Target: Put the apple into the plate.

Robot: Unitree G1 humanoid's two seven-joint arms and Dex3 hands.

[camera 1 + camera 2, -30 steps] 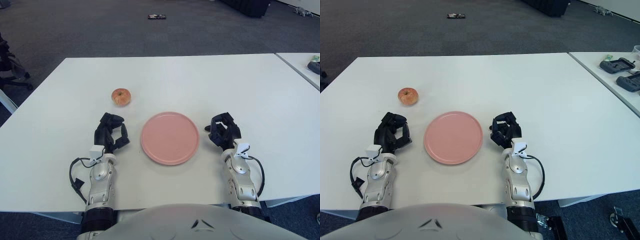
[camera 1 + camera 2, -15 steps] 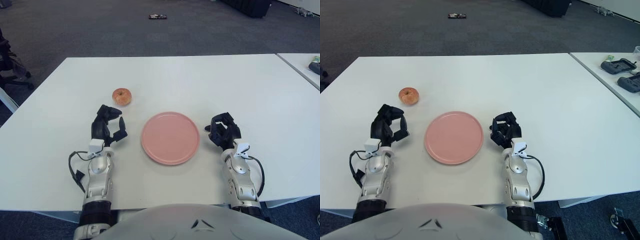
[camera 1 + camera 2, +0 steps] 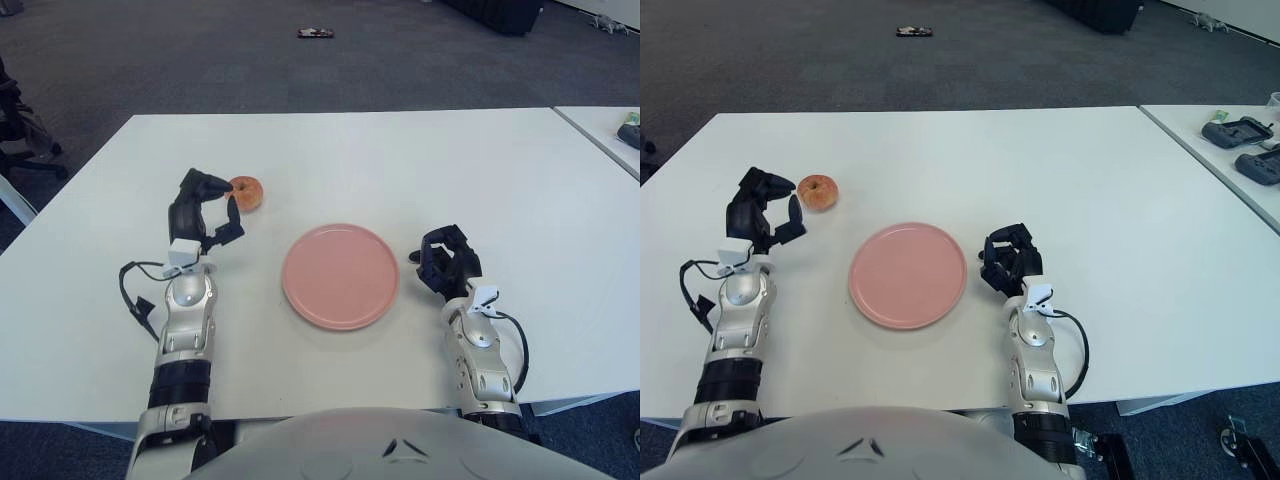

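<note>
One small round red-and-yellow apple (image 3: 245,192) sits on the white rectangular surface (image 3: 400,170), well to the left of and a little beyond the single flat round pink plate (image 3: 341,276). The plate is empty and lies between the two arms, placed where either could reach it, so the apple has only a short way to travel rightward and toward the robot.

The left robot hand (image 3: 203,209) is just beside the apple on its left, raised off the surface with its black fingers (image 3: 795,217) spread and partly curved, forming an opening that faces the fruit. It holds nothing. From this angle it is hard to say whether a fingertip already touches the apple's skin; it looks close but probably apart. That pose suits a side grasp, which fits a round object that would roll if pushed from above.

The right robot hand (image 3: 446,262) rests parked on the surface just right of the plate, fingers curled inward around nothing, out of the way of the drop-off.

Count: one apple, one plate, two hands.
</note>
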